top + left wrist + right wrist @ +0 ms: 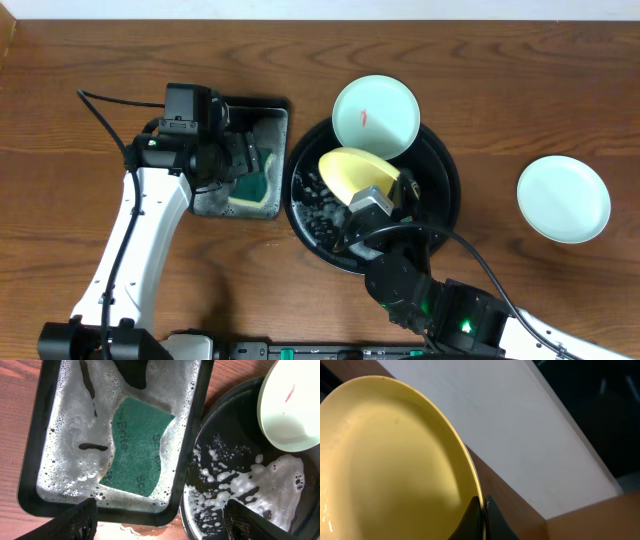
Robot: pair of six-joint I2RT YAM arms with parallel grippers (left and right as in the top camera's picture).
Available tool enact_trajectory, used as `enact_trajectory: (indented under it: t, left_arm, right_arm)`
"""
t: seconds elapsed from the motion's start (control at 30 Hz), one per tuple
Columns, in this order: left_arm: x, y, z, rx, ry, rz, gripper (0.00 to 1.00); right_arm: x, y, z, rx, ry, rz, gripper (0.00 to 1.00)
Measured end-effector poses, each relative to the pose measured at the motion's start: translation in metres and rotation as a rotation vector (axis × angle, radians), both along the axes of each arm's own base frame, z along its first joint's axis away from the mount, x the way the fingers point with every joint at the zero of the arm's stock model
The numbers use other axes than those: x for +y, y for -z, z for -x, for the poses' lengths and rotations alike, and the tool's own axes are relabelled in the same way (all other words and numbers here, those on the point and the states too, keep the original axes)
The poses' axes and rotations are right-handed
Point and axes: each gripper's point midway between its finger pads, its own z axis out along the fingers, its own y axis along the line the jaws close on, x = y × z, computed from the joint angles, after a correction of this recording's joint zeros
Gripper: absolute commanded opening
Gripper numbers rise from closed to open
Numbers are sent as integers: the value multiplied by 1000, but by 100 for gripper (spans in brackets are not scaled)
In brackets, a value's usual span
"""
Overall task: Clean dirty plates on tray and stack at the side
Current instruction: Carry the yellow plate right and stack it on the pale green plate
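The pale yellow plate point(352, 171) is held tilted above the round black tray point(445, 205) by my right gripper point(385, 192), whose fingers are shut on its rim point(481, 510); the plate fills the left part of the right wrist view point(390, 460). A mint-blue plate with a red smear point(374, 116) leans on the tray's far rim and shows in the left wrist view point(290, 407). A second mint-blue plate point(563, 198) lies on the table at the right. My left gripper point(160, 522) is open and empty above the sponge tray point(30, 460), near the green sponge point(140, 447).
The rectangular black sponge tray point(280, 110) holds soapy water and the green sponge point(252, 185), left of the round tray. Foam lies in the round tray point(235, 485). A black cable point(105, 105) runs across the table at the left.
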Motion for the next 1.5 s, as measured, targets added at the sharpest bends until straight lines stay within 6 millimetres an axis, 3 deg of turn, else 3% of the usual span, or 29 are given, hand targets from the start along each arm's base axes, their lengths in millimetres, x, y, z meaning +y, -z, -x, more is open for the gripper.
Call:
enact_trajectory:
  t: [0.5,0.77,1.5]
  left_arm:
    - [0,0,0,0,0,0,82]
    - [0,0,0,0,0,0,81]
    - [0,0,0,0,0,0,82]
  right_arm:
    - [-16,31,3,107,33,-1,1]
    - [-32,30,-6,102,105,-12,1]
    - [-34,33,-5,111,108,-9,1]
